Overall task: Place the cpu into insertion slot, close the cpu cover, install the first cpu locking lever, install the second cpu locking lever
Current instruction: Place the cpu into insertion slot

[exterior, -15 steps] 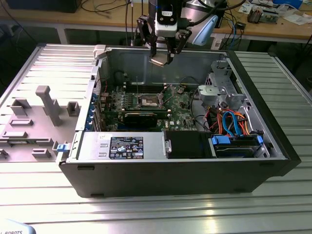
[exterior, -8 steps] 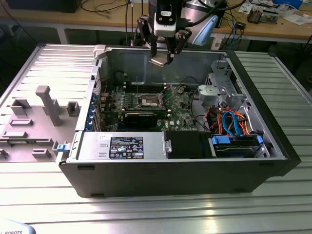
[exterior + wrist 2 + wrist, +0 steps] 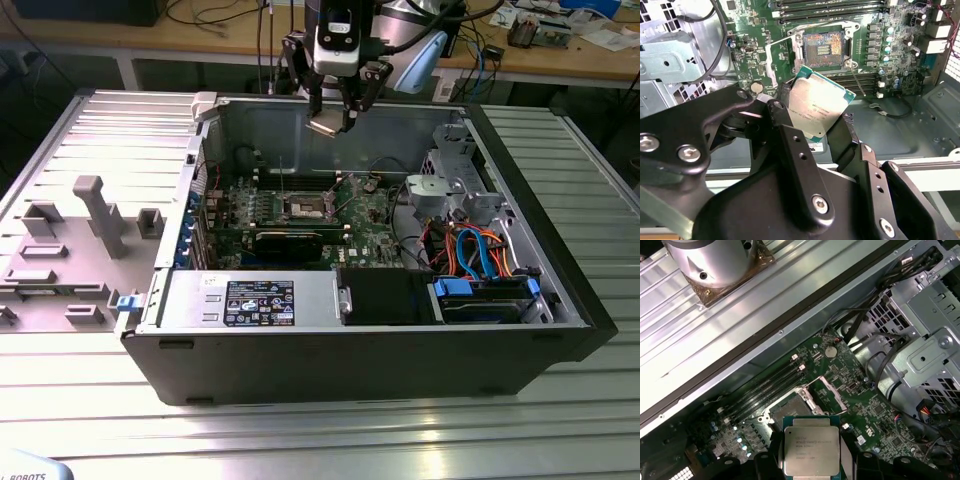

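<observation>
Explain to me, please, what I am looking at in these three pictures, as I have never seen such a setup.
This is a robot arm working over an open computer case that lies on a ribbed metal table. The exterior view comes from a camera standing off the arm; both wrist views come from cameras riding on the arm. Its gripper is shut on the processor chip, holding it in the air above the green circuit board. The square socket on that board lies uncovered, with no chip in it. A grey tray of holders sits at the exterior view's left.
</observation>
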You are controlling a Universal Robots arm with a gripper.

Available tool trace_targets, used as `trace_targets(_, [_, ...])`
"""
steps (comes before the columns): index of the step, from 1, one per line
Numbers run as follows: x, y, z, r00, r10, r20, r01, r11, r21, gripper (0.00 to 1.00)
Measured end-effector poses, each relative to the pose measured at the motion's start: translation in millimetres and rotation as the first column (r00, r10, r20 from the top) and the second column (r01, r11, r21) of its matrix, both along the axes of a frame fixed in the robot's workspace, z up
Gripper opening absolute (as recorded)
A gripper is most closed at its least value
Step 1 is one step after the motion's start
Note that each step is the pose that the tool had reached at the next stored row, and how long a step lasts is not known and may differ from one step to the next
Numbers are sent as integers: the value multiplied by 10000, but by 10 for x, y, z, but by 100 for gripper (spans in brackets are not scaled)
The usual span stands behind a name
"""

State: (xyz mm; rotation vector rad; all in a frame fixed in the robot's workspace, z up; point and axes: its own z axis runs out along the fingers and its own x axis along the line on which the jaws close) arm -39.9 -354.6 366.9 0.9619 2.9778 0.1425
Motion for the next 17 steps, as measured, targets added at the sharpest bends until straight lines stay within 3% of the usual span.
trace_targets(5, [0, 0, -4, 9984, -574, 0, 574, 9984, 1, 54])
trace_targets(10, [0, 0, -10, 9896, -1438, 0, 1438, 9896, 0, 54])
trace_targets(17, [0, 0, -10, 9888, -1491, 0, 1491, 9888, -1, 54])
